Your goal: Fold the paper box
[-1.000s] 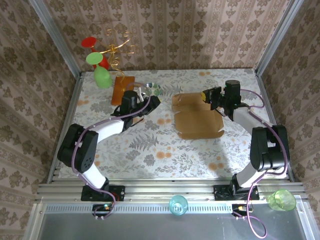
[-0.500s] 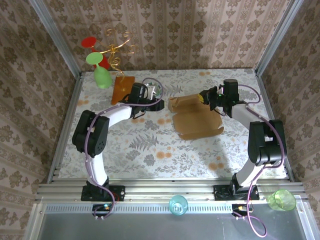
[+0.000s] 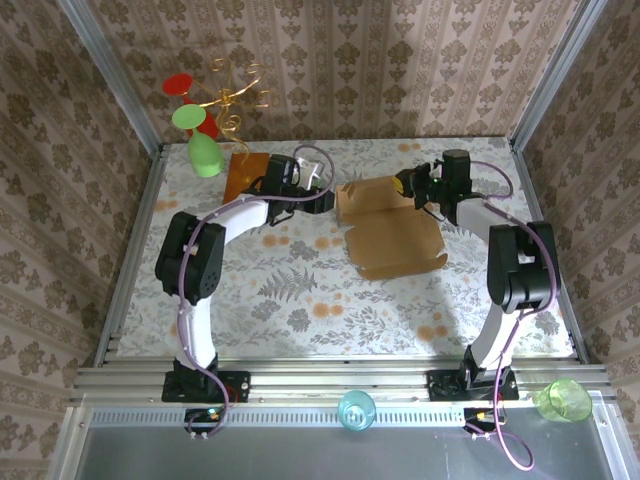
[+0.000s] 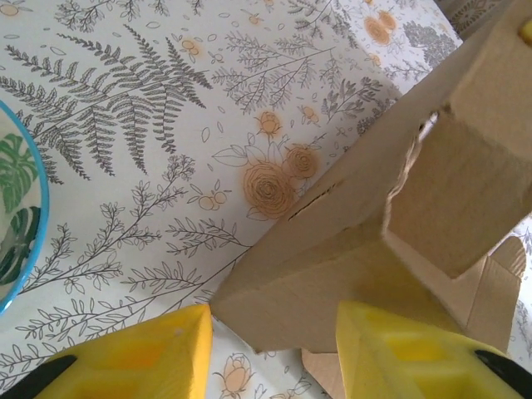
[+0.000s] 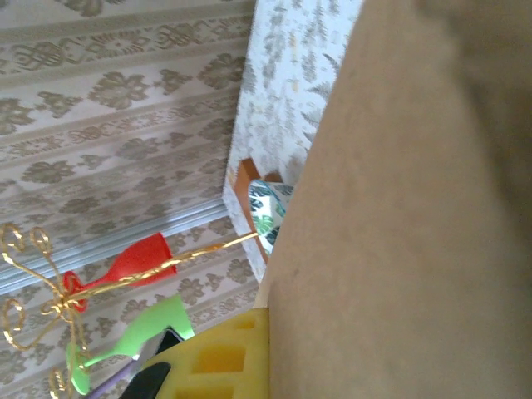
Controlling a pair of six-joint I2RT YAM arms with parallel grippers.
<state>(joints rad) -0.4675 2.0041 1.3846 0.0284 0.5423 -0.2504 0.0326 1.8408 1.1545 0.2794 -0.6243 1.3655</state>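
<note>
Paper box lies far, right of centre on the tabletop; I judge it light, bendy card, best held by flap edges. My left fingers are spread at its corner. My right fingers pinch it.

setting: lab test cell | cues: aluminium frame, wallpapered panels, floral tabletop
</note>
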